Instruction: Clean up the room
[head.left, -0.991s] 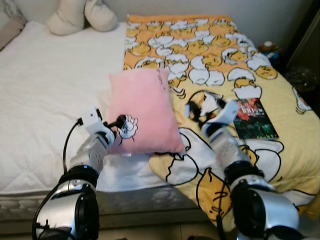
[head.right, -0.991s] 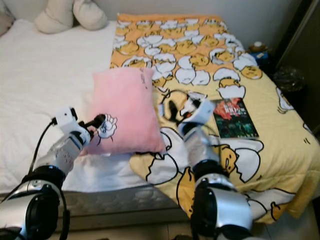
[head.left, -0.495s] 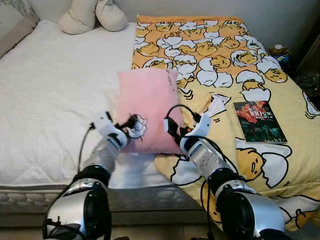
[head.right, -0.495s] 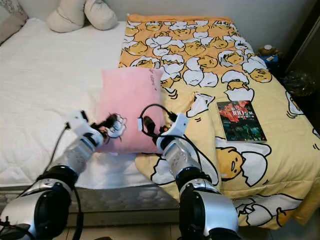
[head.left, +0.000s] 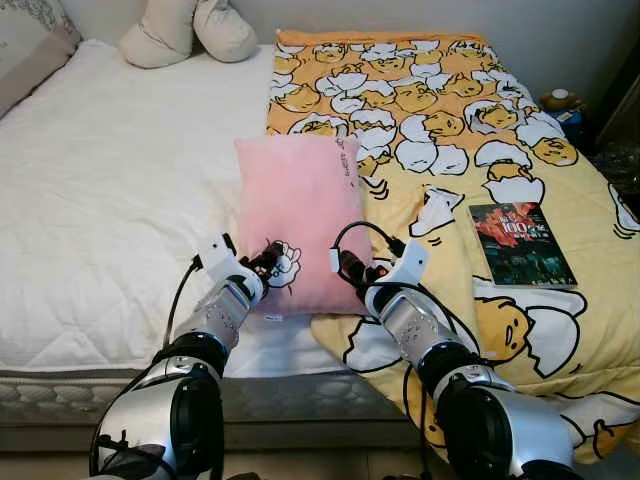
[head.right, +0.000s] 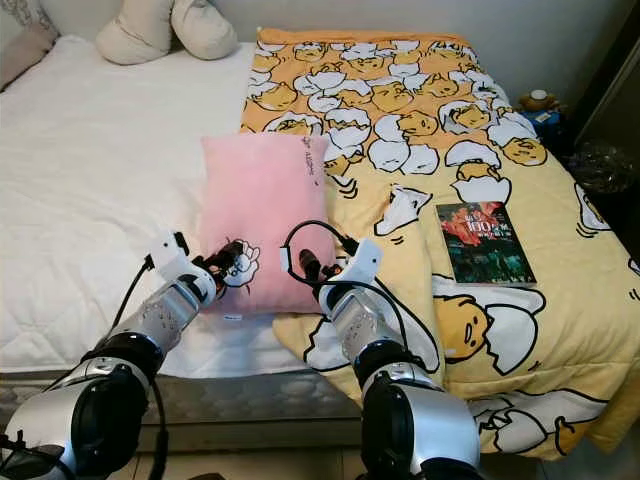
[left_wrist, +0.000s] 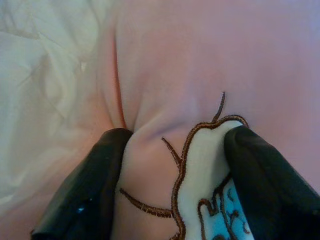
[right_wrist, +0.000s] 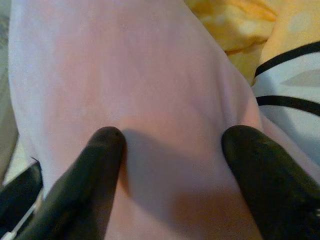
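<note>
A pink pillow (head.left: 297, 220) lay lengthwise on the bed (head.left: 110, 190), straddling the line between the white sheet and the yellow egg-print blanket (head.left: 470, 150), its near end close to the bed's front edge.

The left pincer (head.left: 268, 266) sat at the pillow's near corner, at about 7 o'clock of the pillow. In the left wrist view its two black fingers (left_wrist: 90, 195) stood spread on the pink cloth, with the white embroidered patch (left_wrist: 210, 175) lying flat between them and under the right finger.

The right pincer (head.left: 352, 270) met the pillow's near edge at about 5 o'clock, beside the blanket. In the right wrist view its fingers (right_wrist: 85, 180) stood spread, both tips pressed into the pink cloth, which bulged between them.

A book (head.left: 520, 243) with a dark cover lay flat on the blanket at 3 o'clock of the pillow, well apart from it. Two cream cushions (head.left: 190, 30) rested at the head of the bed, at 11 o'clock. A grey pillow (head.left: 30, 55) lay at the far left corner.
</note>
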